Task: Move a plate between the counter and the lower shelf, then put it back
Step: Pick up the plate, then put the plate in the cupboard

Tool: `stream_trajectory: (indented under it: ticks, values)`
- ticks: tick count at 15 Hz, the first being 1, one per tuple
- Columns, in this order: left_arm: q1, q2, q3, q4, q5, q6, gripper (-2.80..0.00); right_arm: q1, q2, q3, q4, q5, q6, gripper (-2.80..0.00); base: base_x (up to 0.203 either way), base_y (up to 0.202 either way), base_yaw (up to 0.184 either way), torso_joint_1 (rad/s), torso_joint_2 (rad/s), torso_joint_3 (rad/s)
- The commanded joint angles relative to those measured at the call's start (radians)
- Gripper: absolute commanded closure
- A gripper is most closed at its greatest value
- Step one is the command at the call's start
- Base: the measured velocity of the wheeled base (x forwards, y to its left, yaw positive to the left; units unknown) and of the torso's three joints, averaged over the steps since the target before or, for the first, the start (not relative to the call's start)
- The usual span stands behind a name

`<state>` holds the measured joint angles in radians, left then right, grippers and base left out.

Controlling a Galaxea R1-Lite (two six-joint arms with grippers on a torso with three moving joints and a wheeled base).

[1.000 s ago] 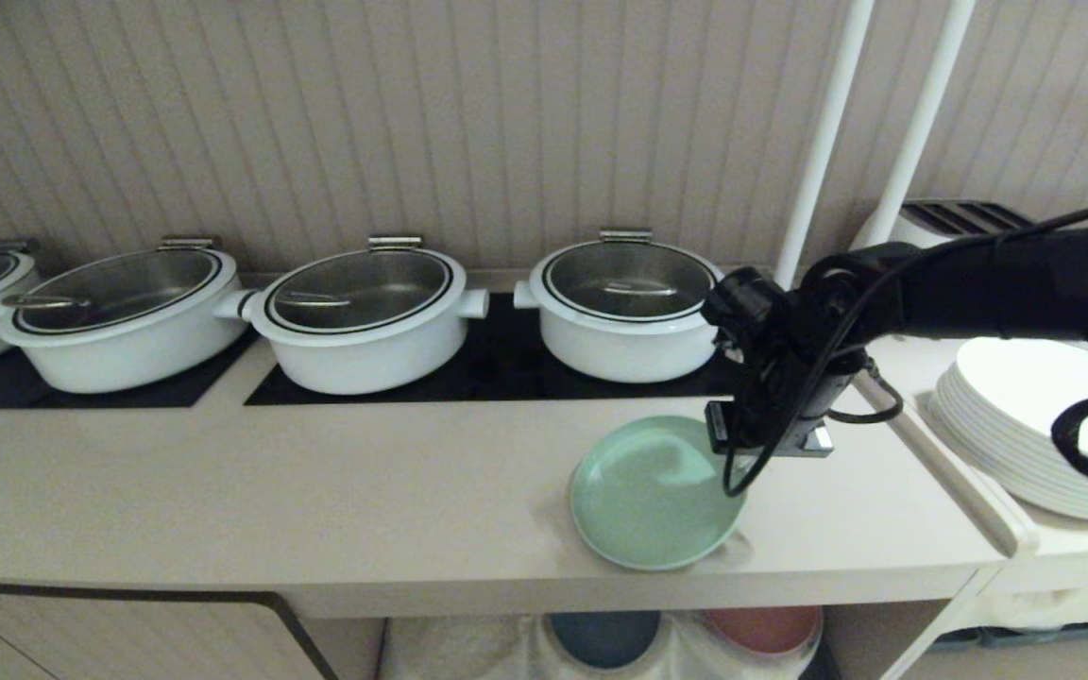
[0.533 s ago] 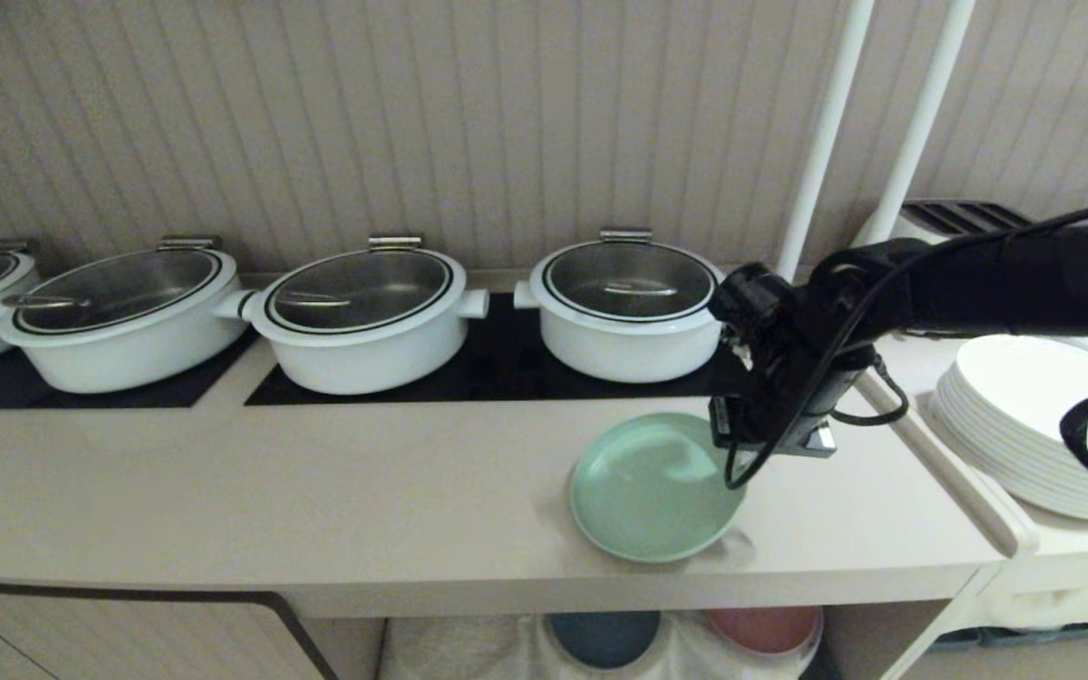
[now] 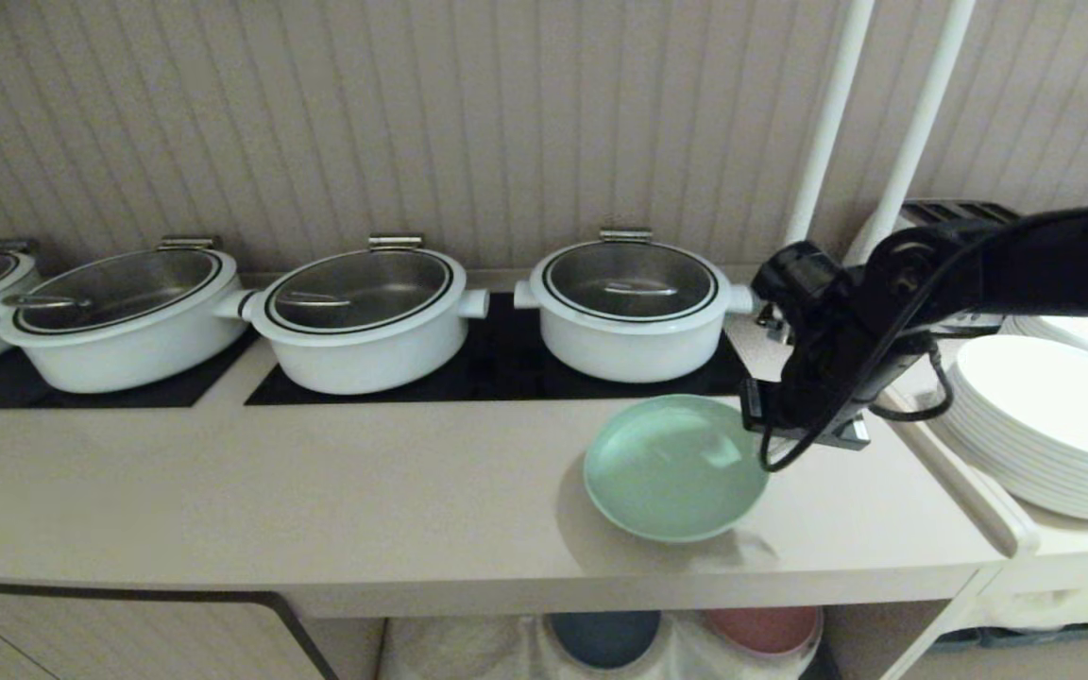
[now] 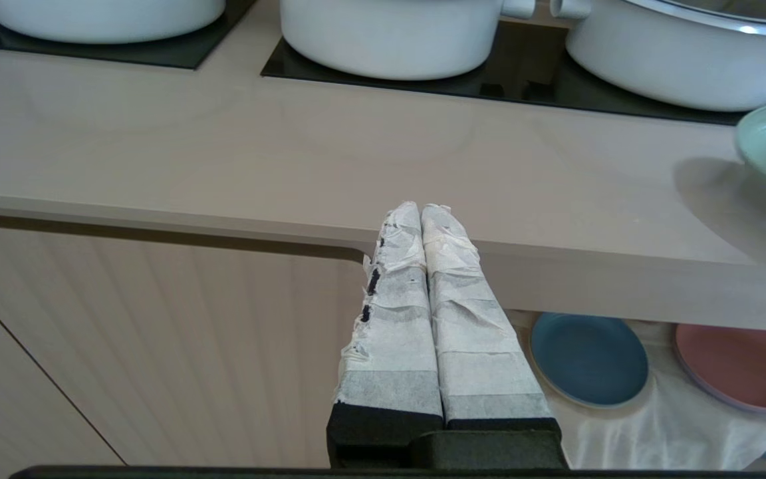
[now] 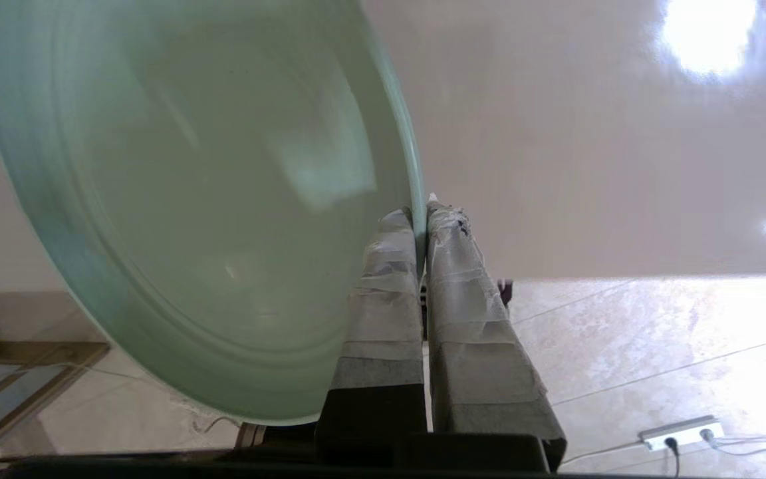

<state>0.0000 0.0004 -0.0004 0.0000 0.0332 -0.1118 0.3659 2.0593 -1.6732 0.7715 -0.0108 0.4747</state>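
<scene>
The right gripper (image 5: 421, 216) has its taped fingers (image 5: 383, 293) pinched tight on the thin rim of the round mint-green plastic plate (image 3: 676, 467). The plate hangs just above the long smooth beige bench (image 3: 317, 491), near its right end, and a soft shadow lies on the bench under it. The plate tips a little, with the held edge higher than the far edge.

The step in hand looks like carrying the plate off the bench and down to the wide low shelf with the wrinkly white cloth (image 4: 662, 426). To do it well, the grip must stay firm, because only a small bit of the rim is held and the plate could swing or slip. The plate should go out past the rounded front edge of the bench first, and only then go down, so it does not bump the edge. It should also stay clear of the nearest round white pot with a shiny lid (image 3: 629, 312). On the shelf, a dark blue round plate (image 4: 588, 359) and a pink round plate (image 4: 735, 366) already lie side by side, so the green one needs a free spot on the cloth.

The right arm reaches in from the right side, with its wrist bent so the fingers point down at the plate. The left gripper (image 4: 421, 213) waits low in front of the bench, fingers pressed together and holding nothing.
</scene>
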Motion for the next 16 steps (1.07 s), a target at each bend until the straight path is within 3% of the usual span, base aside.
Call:
stream_trajectory:
  ticks: [1, 16]
  values:
    - [0.0, 0.0, -0.001, 0.0, 0.001, -0.002, 0.0, -0.017, -0.056, 0.046, -0.005, 0.01, 0.002, 0.0, 0.0, 0.0, 0.0, 0.0, 0.0, 0.0]
    - [0.0, 0.0, -0.001, 0.0, 0.001, 0.0, 0.0, -0.051, -0.465, 0.546, -0.149, 0.054, 0.004, 0.0, 0.0, 0.0, 0.0, 0.0, 0.0, 0.0]
